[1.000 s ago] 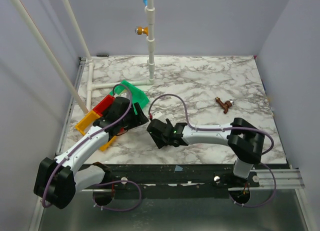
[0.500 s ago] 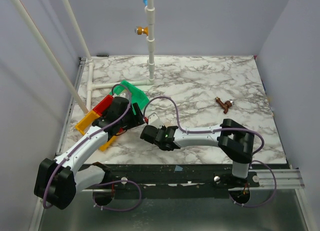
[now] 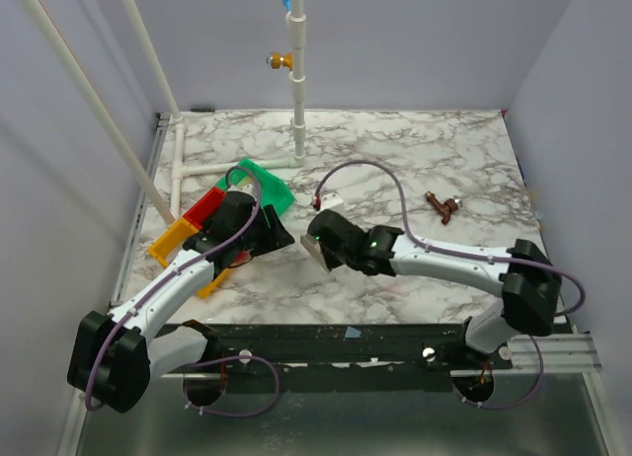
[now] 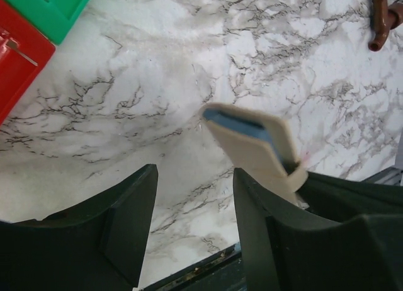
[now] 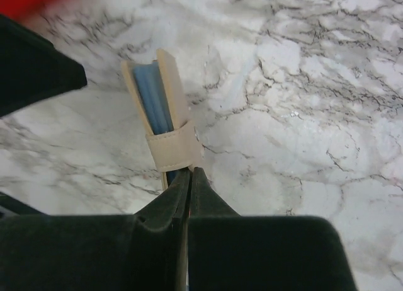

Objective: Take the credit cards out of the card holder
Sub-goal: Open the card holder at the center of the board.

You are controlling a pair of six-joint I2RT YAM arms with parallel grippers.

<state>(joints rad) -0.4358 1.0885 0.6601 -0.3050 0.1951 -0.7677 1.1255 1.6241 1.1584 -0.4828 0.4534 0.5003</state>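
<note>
DESK: What is the right arm doing?

OPERATOR: I am looking down the right gripper (image 5: 189, 177), and its jaws are pressing together on the near edge of the card holder (image 5: 165, 114). The tan wallet is sticking out straight ahead of the fingertips, leaning a little to their left, its far end gaping and showing grey-blue inside. Whether it is touching the marble table (image 5: 302, 83) I cannot tell.

DESK: And the left?

OPERATOR: I am keeping the left gripper (image 4: 196, 174) spread, with its dark fingers (image 4: 126, 222) standing apart and only tabletop showing between them. From that wrist the card holder is sitting just ahead of the right-hand finger and slanting away to the upper left, blue edge outward, with the right arm's black fingers gripping it from the lower right. A red tray (image 4: 16, 58) and a green tray (image 4: 56, 7) are lying far ahead on the left, and a small brown piece (image 4: 381, 20) is lying far ahead on the right.
</note>
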